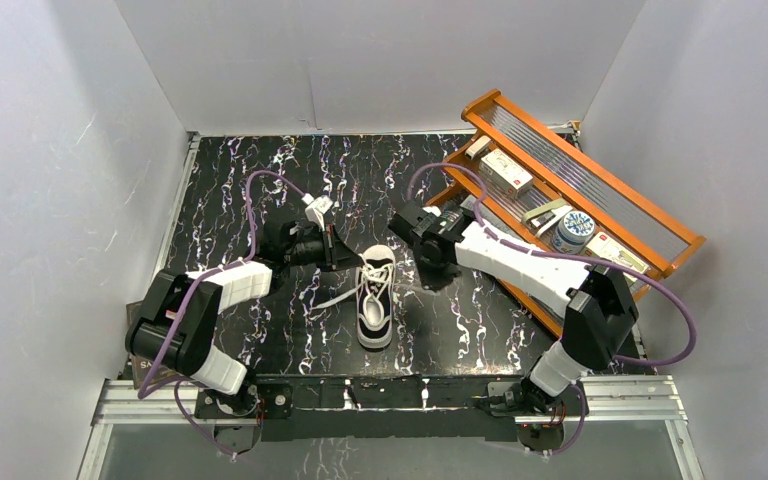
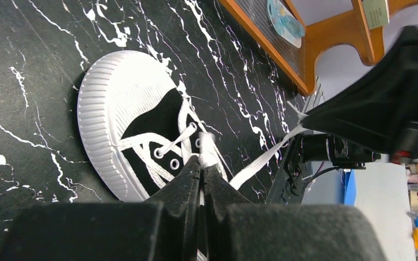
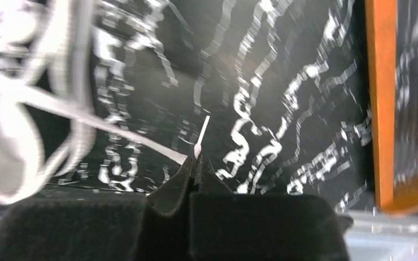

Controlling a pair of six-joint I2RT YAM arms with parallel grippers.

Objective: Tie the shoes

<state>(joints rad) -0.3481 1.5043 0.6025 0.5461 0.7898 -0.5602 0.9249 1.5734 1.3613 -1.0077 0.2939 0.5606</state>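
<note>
With left end effector [image 2: 202, 163] and right end effector [image 3: 195, 162] pinching the sneaker [image 1: 375, 312] laces [image 2: 266, 156], we're pulling only with the right one, toward 3 o'clock.

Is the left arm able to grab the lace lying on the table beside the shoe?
Probably not yet. The left pincer is shut on a bit of lace at the shoe. The lace on the table lies close by, uncovered; after letting go, likely yes.

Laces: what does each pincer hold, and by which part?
Left pincer pinches a lace beside the eyelets; right pincer grips a lace strand just behind its tip.
</note>
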